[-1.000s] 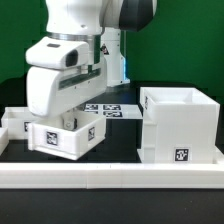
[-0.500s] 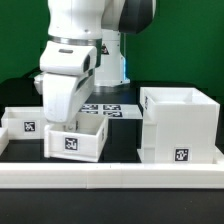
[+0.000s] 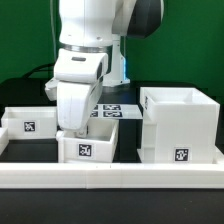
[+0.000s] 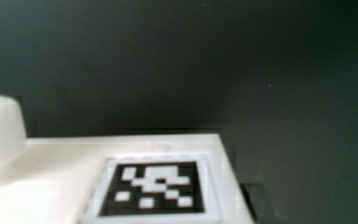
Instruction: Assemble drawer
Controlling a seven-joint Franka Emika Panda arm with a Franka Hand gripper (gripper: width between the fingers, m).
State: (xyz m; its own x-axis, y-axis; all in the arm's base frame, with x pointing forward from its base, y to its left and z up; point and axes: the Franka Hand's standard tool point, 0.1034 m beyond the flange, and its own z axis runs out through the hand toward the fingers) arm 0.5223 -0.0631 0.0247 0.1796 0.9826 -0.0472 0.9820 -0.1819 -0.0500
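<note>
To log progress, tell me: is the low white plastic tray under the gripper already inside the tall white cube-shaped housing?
No: the white tray stands beside the white housing, a dark gap between them.

The black table [image 3: 25,150] carries a tall white cube-shaped housing [image 3: 180,125] at the exterior view's right, a low white part [image 3: 28,122] at its left, and the marker board [image 3: 110,110] farther back between them. A white rail [image 3: 110,178] lines the near edge. Whether the drawer [image 3: 90,148] touches the table cannot be told.

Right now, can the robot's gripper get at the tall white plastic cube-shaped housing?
Likely not yet: the gripper looks shut on the low white plastic open-top drawer, so it isn't free, though nothing stands between it and the housing.
</note>
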